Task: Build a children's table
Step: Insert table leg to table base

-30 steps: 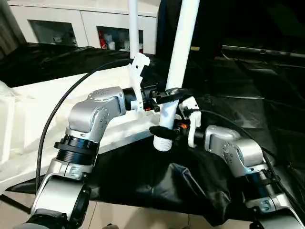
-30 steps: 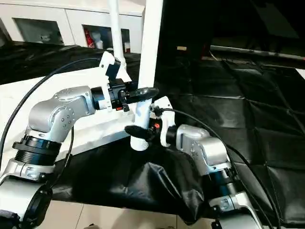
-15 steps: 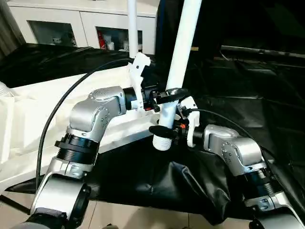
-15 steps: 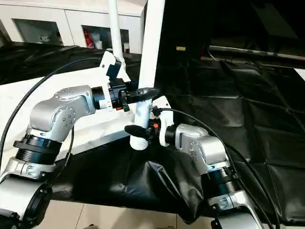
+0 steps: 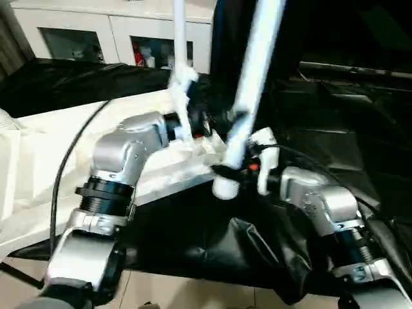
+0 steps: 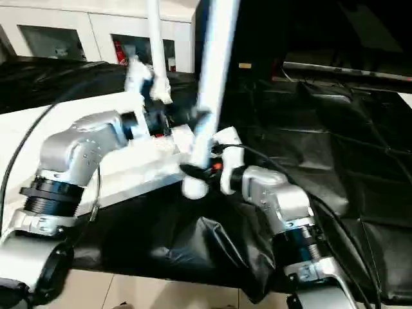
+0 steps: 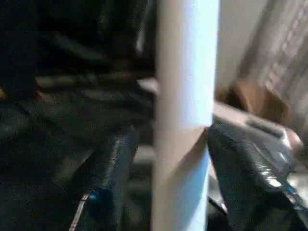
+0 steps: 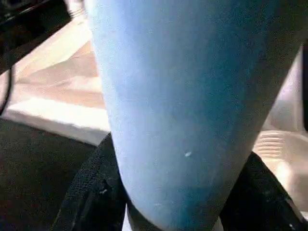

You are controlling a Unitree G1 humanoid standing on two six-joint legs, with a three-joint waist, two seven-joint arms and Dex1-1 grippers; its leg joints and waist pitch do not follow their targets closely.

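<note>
The children's table top point(image 5: 161, 175) lies white on the black-draped table, with one leg point(image 5: 178, 32) standing up from its far side. A second long white leg point(image 5: 248, 96) leans steeply above the top's near corner. My right gripper point(image 5: 225, 172) is shut on this leg close to its lower end, its black fingers point(image 8: 91, 192) hugging the tube point(image 8: 183, 96). Higher up, my left gripper point(image 5: 228, 119) stands open around the same leg point(image 7: 185, 120), with a gap between one finger point(image 7: 113, 163) and the tube.
A white cabinet point(image 5: 96, 35) with glass doors stands at the back left. Crumpled black cloth point(image 5: 322, 109) covers the table to the right and hangs over its front edge point(image 5: 244, 244). A black cable point(image 5: 71, 161) arcs over my left forearm.
The held leg has tipped, its upper part swinging to the right. My left gripper's fingers have spread apart off the tube. My right gripper has kept its hold low on the leg.
</note>
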